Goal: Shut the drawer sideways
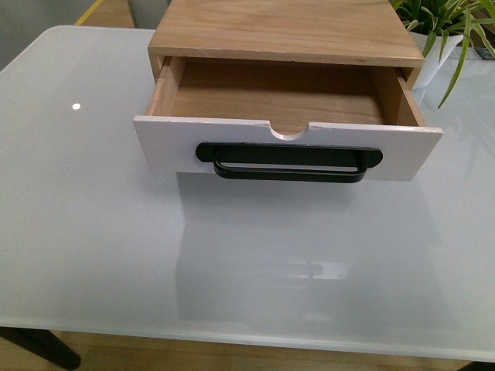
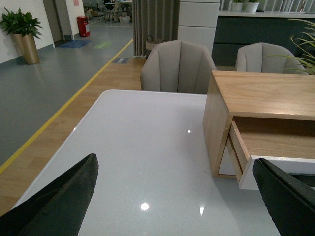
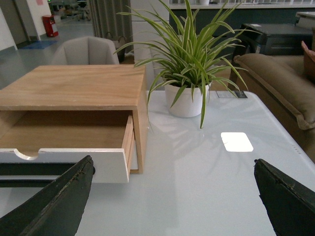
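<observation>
Bare white tabletop (image 1: 247,294) fills the foreground as the drawer (image 1: 278,97) stands pulled well out of its light-wood housing (image 1: 286,31), which sits toward the far edge, roughly centred ahead of the robot. The drawer is empty; its white front, with a semicircular notch (image 1: 289,131) and a long black bar handle (image 1: 288,162), faces the robot. Neither arm shows in the front view.

From the wrists, the left hand (image 2: 173,162) hangs off the drawer's left flank and the right hand (image 3: 172,162) off its right, each well apart from the wood, fingers spread wide and gripping nothing.

That flanking stance appears chosen for a sideways approach: the white front overhangs the wooden sides at both ends, offering a flat face to press rather than a handle to pinch. Closing has not begun.

A potted spider plant (image 3: 189,54) stands just beside the housing on the right, a likely hazard for that arm's swing.
</observation>
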